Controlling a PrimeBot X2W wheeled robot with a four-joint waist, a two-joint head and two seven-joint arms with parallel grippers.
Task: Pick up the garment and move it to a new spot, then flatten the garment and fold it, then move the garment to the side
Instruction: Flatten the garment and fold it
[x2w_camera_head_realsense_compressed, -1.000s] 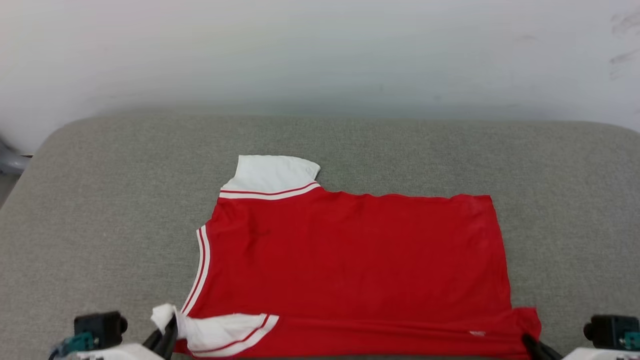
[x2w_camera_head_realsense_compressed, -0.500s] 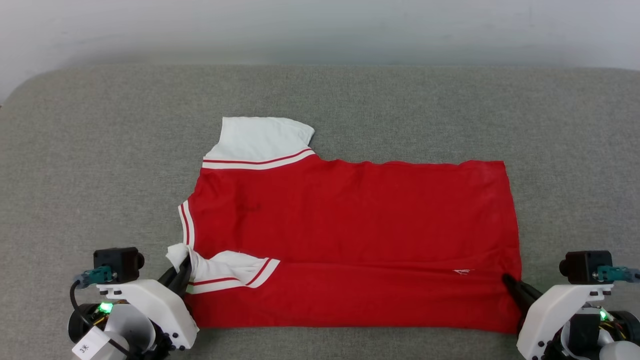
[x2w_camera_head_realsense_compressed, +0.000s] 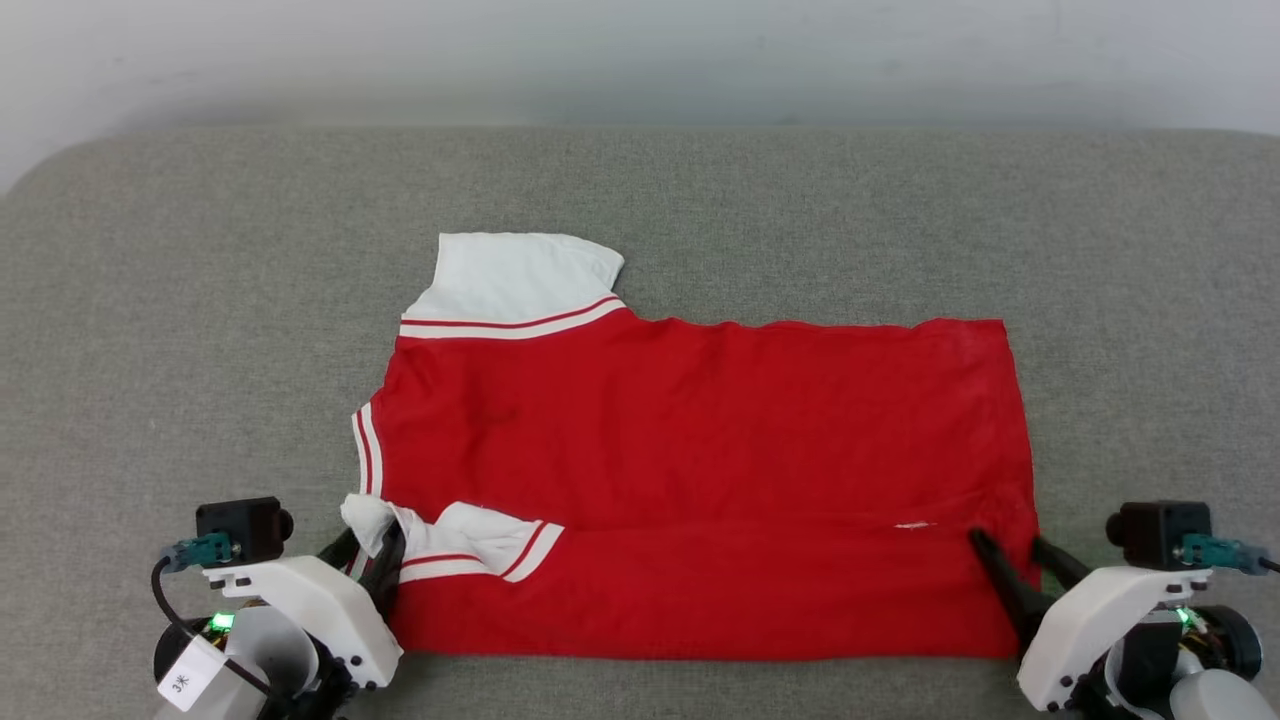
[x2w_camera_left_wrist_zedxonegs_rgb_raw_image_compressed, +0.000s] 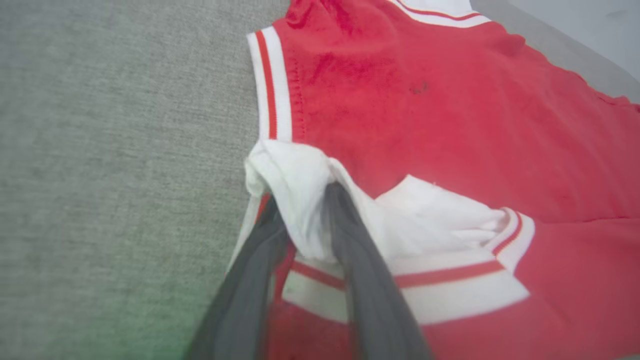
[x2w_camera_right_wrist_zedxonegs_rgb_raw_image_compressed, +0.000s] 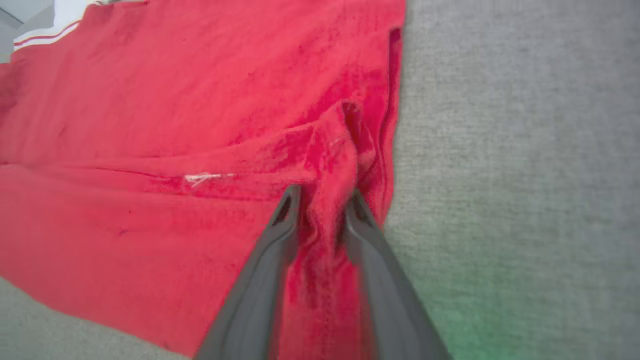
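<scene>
Folding garment (x2w_camera_head_realsense_compressed: 700, 440): near edge doubled over. Left gripper (x2w_camera_head_realsense_compressed: 370, 548), right gripper (x2w_camera_head_realsense_compressed: 1006, 541) jaws narrowly parted astride it, probably slack. You back both out without dragging.

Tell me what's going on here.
A two-armed robot is folding a red jersey spread on a grey cushion. The strip nearest the robot appears folded over the body, with a crease running across. The left gripper sits at the bunched white sleeve, the right gripper at the opposite hem corner. Both pairs of fingers stand apart, with cloth puckered up between them, so neither looks clamped right now.
</scene>
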